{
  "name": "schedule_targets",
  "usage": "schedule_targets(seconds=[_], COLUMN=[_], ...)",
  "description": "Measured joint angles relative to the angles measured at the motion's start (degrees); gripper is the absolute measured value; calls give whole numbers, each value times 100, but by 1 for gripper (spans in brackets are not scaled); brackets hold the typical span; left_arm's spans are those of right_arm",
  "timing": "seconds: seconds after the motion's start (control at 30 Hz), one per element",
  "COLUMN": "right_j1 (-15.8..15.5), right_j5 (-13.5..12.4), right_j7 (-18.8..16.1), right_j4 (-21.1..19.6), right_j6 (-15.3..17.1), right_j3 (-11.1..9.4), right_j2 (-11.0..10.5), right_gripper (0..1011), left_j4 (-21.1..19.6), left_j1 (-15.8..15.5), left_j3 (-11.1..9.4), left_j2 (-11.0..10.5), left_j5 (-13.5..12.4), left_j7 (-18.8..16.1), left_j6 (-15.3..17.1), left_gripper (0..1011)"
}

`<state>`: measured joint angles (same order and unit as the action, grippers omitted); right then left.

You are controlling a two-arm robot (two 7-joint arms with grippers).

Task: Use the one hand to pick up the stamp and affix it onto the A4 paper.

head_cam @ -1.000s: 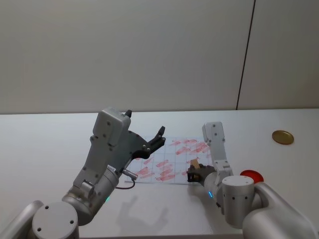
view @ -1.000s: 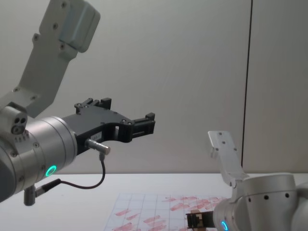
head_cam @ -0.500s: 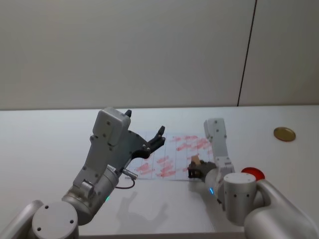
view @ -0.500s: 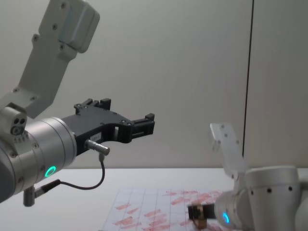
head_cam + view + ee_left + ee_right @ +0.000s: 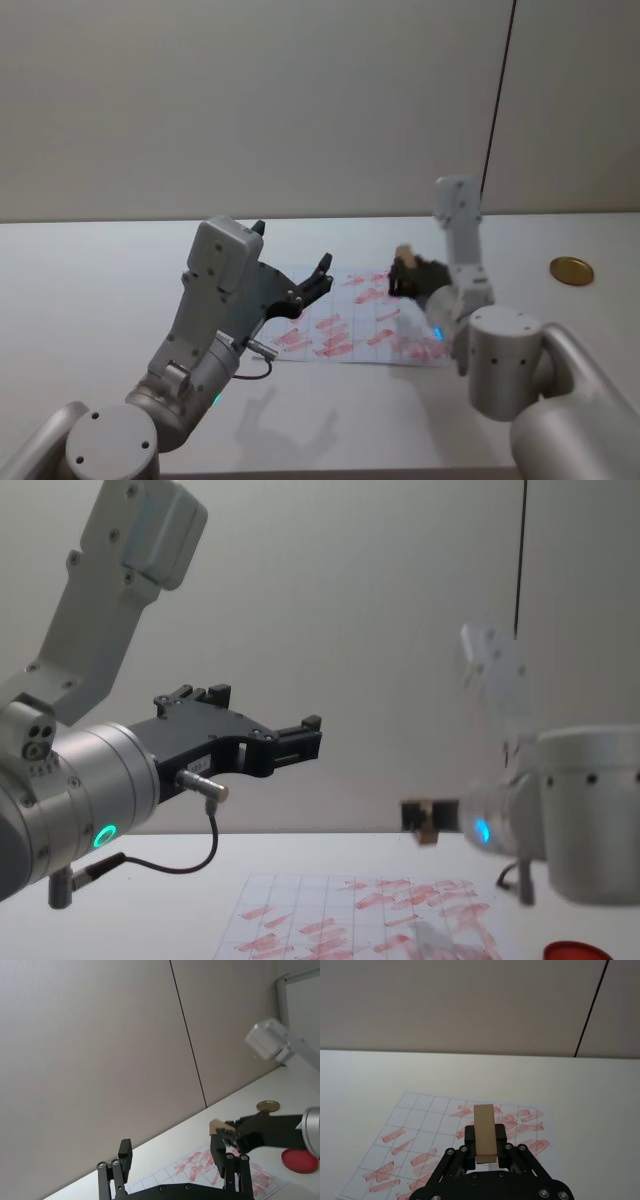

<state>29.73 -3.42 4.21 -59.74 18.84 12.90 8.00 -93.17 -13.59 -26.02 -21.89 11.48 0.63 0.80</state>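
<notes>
My right gripper [image 5: 404,273] is shut on the stamp [image 5: 404,254], a small tan wooden block, and holds it in the air above the right part of the A4 paper [image 5: 340,322]. In the right wrist view the stamp [image 5: 485,1132] stands upright between the black fingers, with the red-marked gridded paper [image 5: 420,1140] below it. The chest view shows the stamp [image 5: 428,821] well clear of the sheet [image 5: 330,920]. Raised over the paper's left side, my left gripper [image 5: 318,276] is open and holds nothing.
A red ink pad [image 5: 577,950] lies on the table right of the paper, also seen in the left wrist view as the ink pad [image 5: 300,1160]. A gold round lid [image 5: 570,270] sits at the far right. The left arm's black cable [image 5: 190,865] hangs below it.
My right gripper has risen from the paper's near right edge with the stamp and now holds it higher. The left arm has not moved.
</notes>
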Motion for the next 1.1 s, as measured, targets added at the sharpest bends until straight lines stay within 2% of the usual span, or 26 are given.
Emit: schedule_targets(seconds=[0.23, 0.57, 0.83, 1.1], right_j1=[-313, -820, -1133, -1295], right_j5=[23, 54, 74, 102], right_j7=[154, 336, 405, 436], right_j4=[-822, -1676, -2000, -2030], right_j6=[237, 594, 761, 829], right_j3=[-68, -220, -327, -404], right_j2=[-128, -372, -530, -624], right_gripper=[217, 217, 217, 217], left_j4=[0, 0, 0, 0], left_j1=[0, 0, 0, 0], left_j3=[0, 0, 0, 0], left_j2=[0, 0, 0, 0], left_j5=[0, 0, 0, 0], left_j7=[0, 0, 0, 0], left_j6=[0, 0, 0, 0], left_gripper=[993, 993, 993, 993])
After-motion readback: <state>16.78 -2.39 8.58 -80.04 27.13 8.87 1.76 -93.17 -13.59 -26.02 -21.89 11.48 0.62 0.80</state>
